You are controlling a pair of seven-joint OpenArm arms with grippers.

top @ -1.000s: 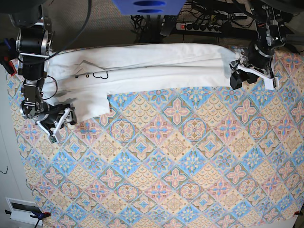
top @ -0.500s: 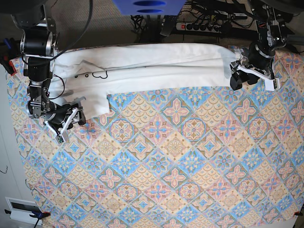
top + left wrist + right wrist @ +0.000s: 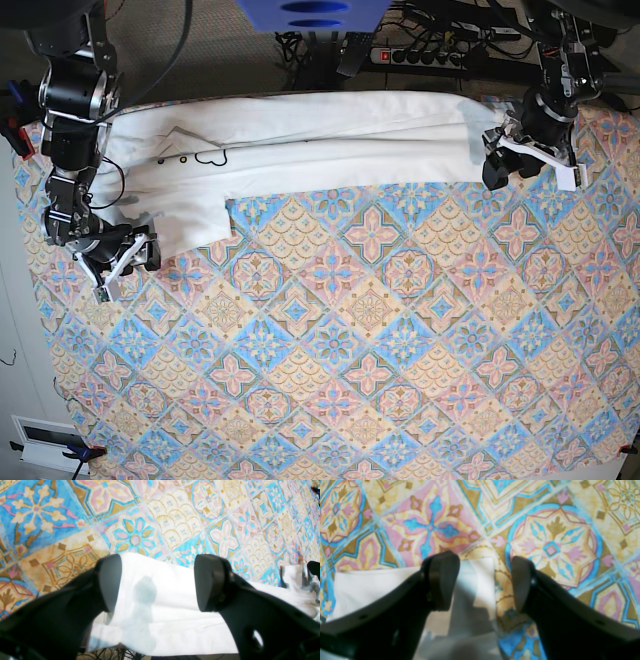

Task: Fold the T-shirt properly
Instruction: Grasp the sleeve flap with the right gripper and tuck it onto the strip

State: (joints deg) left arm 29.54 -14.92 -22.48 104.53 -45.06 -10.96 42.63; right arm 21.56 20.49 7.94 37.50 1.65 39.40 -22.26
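**White T-shirt laid along the far edge of a patterned cloth, both grippers at its ends**

Item 1, right gripper: the right wrist view shows its two dark fingers spread apart, nothing between them. A white fabric corner of the T-shirt lies flat below the gap, on the left finger's side. The picture is soft; no print or writing is legible here.

Item 2, left gripper: the left wrist view shows the fingers parted over a white hem edge that runs across the gap. A faint blue-grey shadow of the gripper falls on the fabric; it cannot be read as letters. The cloth lies under the fingers, not pinched.

Item 3, tablecloth: tile pattern in blue, pink, orange and cream, covering the table.

Item 4, T-shirt, base view: folded into a long band along the far edge, one sleeve flap hanging toward the near left. Small dark marks near the left end are visible only here; they are too small to read.

Item 5, base view only: right gripper at the sleeve's corner, left gripper at the band's opposite end; a power strip and cables beyond the table.
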